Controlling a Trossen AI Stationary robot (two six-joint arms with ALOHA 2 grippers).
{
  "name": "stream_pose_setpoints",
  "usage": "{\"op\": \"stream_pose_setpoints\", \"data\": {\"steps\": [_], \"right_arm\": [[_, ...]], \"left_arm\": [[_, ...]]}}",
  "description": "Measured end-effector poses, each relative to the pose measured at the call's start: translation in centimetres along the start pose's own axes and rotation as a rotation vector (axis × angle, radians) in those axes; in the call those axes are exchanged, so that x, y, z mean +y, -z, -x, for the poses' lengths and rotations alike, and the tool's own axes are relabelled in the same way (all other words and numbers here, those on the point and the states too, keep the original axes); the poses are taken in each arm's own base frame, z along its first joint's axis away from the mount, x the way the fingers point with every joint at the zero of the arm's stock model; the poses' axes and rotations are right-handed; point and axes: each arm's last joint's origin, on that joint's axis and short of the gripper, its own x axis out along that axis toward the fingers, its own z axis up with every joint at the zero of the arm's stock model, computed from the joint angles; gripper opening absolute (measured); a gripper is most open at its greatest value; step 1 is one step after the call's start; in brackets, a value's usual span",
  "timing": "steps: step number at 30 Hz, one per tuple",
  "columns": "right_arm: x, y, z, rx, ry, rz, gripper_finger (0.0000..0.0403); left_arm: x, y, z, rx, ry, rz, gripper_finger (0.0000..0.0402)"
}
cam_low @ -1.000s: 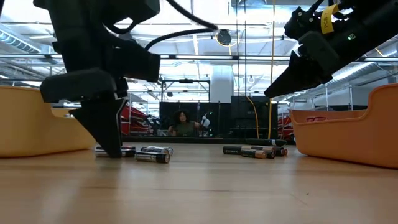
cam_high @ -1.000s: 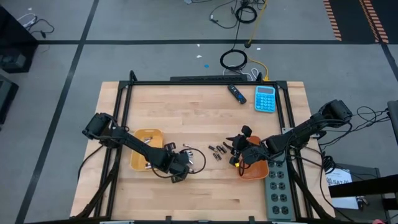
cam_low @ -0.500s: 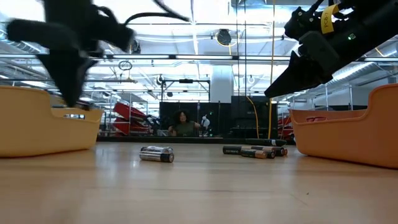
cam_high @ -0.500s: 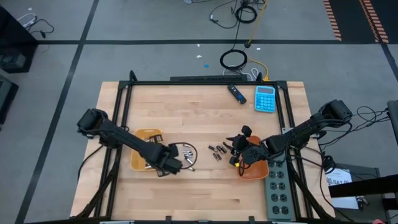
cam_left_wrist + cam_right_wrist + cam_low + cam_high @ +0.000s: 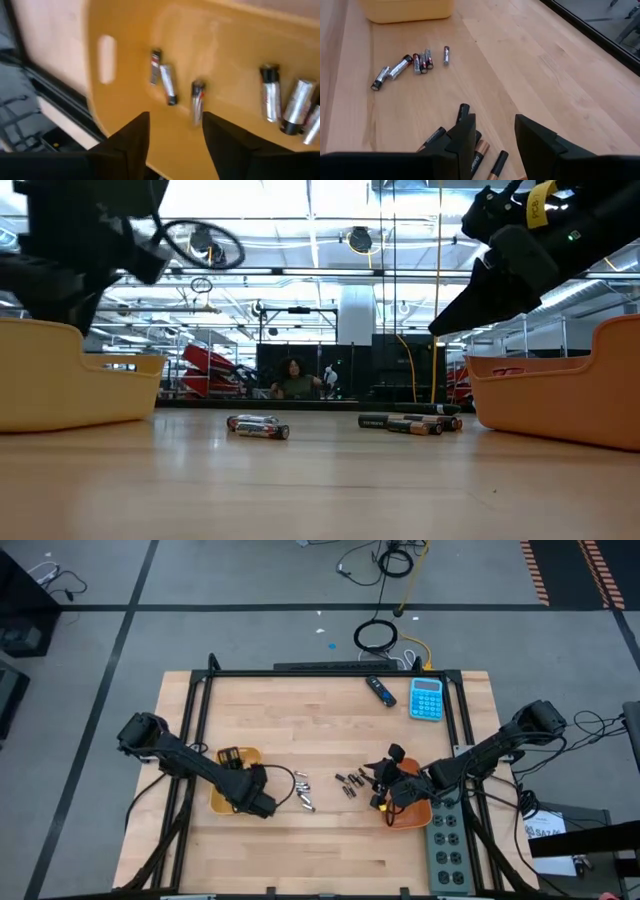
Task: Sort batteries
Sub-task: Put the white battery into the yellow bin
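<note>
High view sets out the table (image 5: pixel 330 710), and every place below is told from its yellow tray (image 5: pixel 228 760) on the left side. The left arm reaches over that tray, and its left gripper (image 5: pixel 172 132) hangs above the tray floor with fingers about half open and nothing between them. Silver batteries (image 5: pixel 170 90) lie loose inside the tray under it. On the far side of the table from the tray stands an orange tray (image 5: pixel 412 812), and the right gripper (image 5: pixel 492 135) hangs by it, fingers part open and empty.

Between the two trays, just beside the yellow one, lies a small silver cluster (image 5: pixel 303 793). Farther from it, near the orange tray, lies a dark cluster (image 5: pixel 348 783) of thinner cells. Well beyond both, at the table's far edge, sit a blue calculator (image 5: pixel 426 698) and a dark stick (image 5: pixel 380 690).

Each battery looks stiff, smooth and light, though dense for its bulk. It will likely roll on the wood and slip between hard pads, so a pinch across the middle of the barrel, fingers square to its length, seems safest. Touching neighbours may shift when one is lifted.

Labels and polarity cannot be read in the high view. What lies in the orange tray is hidden by the right arm. Part of the yellow tray is covered by the left arm.
</note>
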Motion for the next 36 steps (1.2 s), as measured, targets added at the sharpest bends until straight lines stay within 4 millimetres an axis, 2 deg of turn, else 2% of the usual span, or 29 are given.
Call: {"op": "stream_pose_setpoints", "data": {"steps": [5, 8, 11, 18, 25, 36], "right_arm": [[0.0, 0.0, 0.0, -0.001, 0.001, -0.001, 0.0130], [0.0, -0.1, 0.0, -0.005, 0.000, -0.007, 0.0130], [0.0, -0.1, 0.0, -0.006, 0.001, -0.008, 0.0130], [0.0, -0.1, 0.0, -0.007, 0.000, -0.007, 0.0130], [0.0, -0.1, 0.0, -0.004, 0.002, 0.005, 0.0130], [0.0, 0.0, 0.0, 0.000, 0.004, 0.012, 0.0130]], "left_arm": [[0.1, -1.4, 1.6, -0.202, -0.038, 0.002, 0.0202], [-0.8, -3.3, 2.0, -0.360, 0.062, -0.035, 0.0203], [-1.4, -5.1, 1.8, -0.442, 0.099, -0.113, 0.0204], [-0.8, -8.8, 0.0, -0.466, 0.129, -0.270, 0.0204], [0.0, -11.6, -1.3, -0.507, 0.218, -0.323, 0.0205], [-0.4, -13.7, -3.6, -0.500, 0.240, -0.387, 0.0205]]}}
